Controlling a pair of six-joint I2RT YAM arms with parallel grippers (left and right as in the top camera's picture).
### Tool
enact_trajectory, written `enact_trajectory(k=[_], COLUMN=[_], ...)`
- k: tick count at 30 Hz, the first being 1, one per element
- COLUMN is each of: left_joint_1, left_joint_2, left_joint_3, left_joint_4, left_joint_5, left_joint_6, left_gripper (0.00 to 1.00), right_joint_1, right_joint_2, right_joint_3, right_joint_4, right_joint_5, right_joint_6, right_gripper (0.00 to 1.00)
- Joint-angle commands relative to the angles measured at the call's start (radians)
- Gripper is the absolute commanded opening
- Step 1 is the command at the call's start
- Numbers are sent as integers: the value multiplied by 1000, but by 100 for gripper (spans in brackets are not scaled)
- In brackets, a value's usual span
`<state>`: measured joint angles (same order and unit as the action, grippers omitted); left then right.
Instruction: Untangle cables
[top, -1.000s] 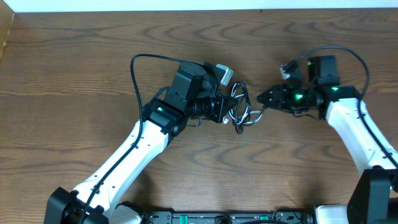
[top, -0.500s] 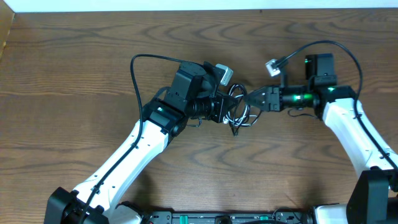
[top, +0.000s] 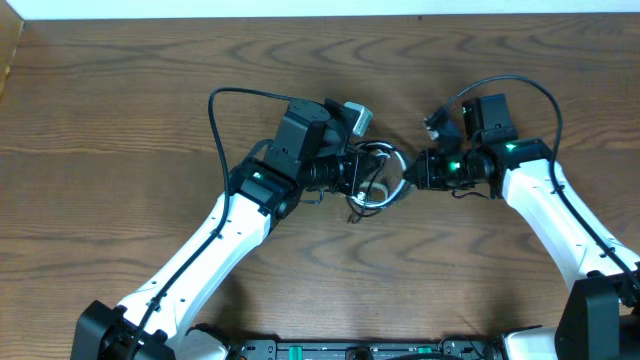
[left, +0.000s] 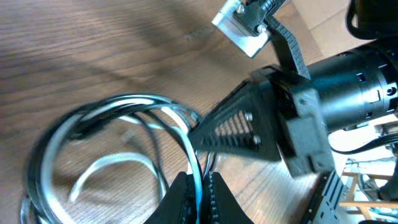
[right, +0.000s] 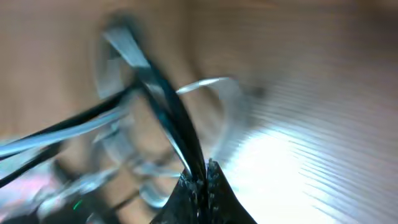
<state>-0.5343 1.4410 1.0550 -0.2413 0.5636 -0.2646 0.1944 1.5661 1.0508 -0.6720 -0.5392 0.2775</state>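
The cables (top: 390, 192) hang as a small coil between the two grippers at mid-table. In the left wrist view the black cable (left: 81, 121) forms round loops, and the short white cable (left: 115, 163) curves inside them. My left gripper (top: 360, 178) (left: 199, 182) is shut on strands at the coil's left side. My right gripper (top: 411, 171) (right: 201, 173) is shut on a black cable (right: 166, 102) strand at the coil's right side. Its dark fingers (left: 239, 127) show close by in the left wrist view. The right wrist view is blurred.
The brown wooden table (top: 120, 110) lies under both arms. A thick black arm wire (top: 225, 95) loops up behind the left arm, and another (top: 520, 85) arcs over the right wrist. A grey camera block (top: 358, 117) sits on the left wrist.
My right gripper moved left up to the coil and shut on a black strand. The coil shifted slightly and rounded out. My left gripper kept its hold in the same place.
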Motion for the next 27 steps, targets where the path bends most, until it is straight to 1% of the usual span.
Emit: enact_trajectory(k=[1, 4, 8, 11, 14, 16, 22, 23, 27], left_joint_1=[30, 71, 116, 124, 118, 124, 201, 220, 261], left_joint_2=[0, 0, 0, 0, 0, 0, 0, 0, 0], left_joint_3=[10, 10, 10, 10, 10, 10, 10, 10, 10], left_joint_4=[-21, -53, -89, -107, -137, -181, -341, -354, -360], left_joint_5=[-58, -64, -63, -52, -53, -104, -349, -370, -373], left_joint_6=[-18, -21, -21, -19, 24, 51, 51, 51, 52], left_gripper=[7, 7, 8, 7, 7, 7, 7, 8, 8], right_joint_1=[-45, -92, -132, -138, -142, -159, -279, -300, -332], right_joint_2=[-12, -13, -13, -13, -13, -13, -16, -16, -16], right_joint_3=[15, 15, 15, 15, 16, 18, 38, 39, 39], right_joint_4=[-16, -29, -24, 8, 23, 21, -17, -23, -36], right_joint_5=[242, 240, 154, 45, 37, 65, 77, 76, 31], right_joint_6=[127, 126, 54, 0, -1, 21, 24, 21, -12], right_gripper=[1, 1, 1, 1, 1, 1, 1, 1, 1])
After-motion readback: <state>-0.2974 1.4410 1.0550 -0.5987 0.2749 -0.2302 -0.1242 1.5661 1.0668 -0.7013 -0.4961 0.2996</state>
